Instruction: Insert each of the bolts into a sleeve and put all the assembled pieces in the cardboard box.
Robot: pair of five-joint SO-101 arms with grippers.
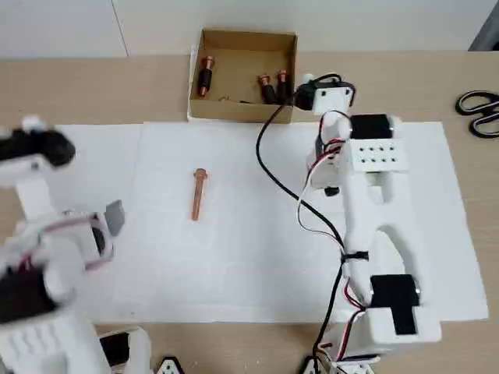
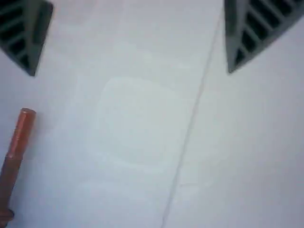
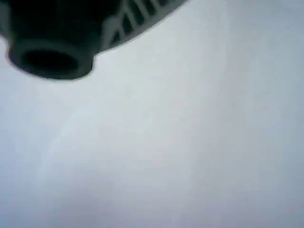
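High view: a bolt (image 1: 199,195) is seen on paper (image 1: 257,257), the left end effector (image 2: 130,70) is spread wide, and a sleeve (image 3: 50,59) is gripped by the right end effector (image 3: 71,33).

Open sheet (image 1: 234,257) around bolt (image 1: 199,195); black cable (image 1: 267,166) hangs by cardboard box (image 1: 242,114)

A light wooden counter (image 1: 93,86) spans the view, with a white sheet (image 1: 257,257) covering most of it. Beyond its far edge is a pale, seamed surface (image 1: 327,19).
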